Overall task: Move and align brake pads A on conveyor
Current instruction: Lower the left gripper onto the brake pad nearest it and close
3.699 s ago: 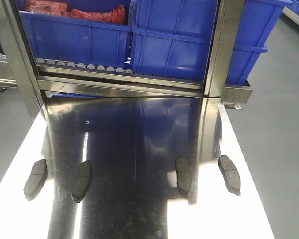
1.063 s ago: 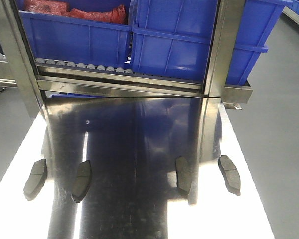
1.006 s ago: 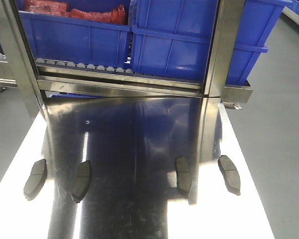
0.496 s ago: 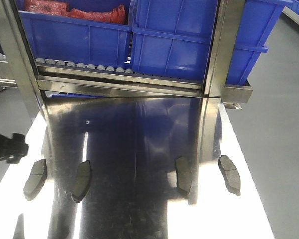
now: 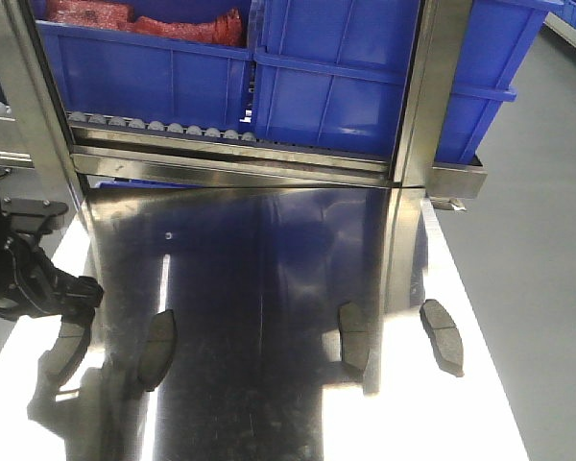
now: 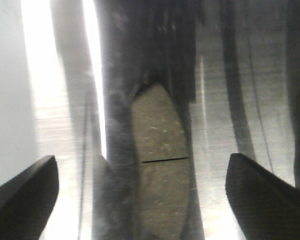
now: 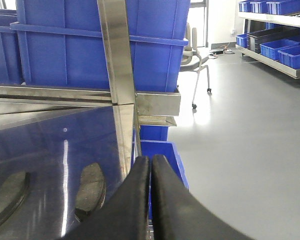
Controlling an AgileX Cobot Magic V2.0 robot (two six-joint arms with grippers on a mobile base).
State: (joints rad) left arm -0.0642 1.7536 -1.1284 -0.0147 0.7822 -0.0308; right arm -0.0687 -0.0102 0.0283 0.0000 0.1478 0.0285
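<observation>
One shiny steel table (image 5: 269, 269) fills the view, blue bins (image 5: 346, 86) racked at its 12 o'clock edge. Left gripper (image 6: 141, 165) sits at 9 o'clock, jaws spread either side of the leftmost pad (image 6: 160, 135). The right gripper (image 7: 150, 182) has its jaws pressed together. Four brake pads A (image 5: 353, 336) lie in a row toward 6 o'clock.

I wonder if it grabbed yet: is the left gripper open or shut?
Open. The left gripper's fingers stand wide apart in the wrist view, a brake pad lying flat between them.
</observation>
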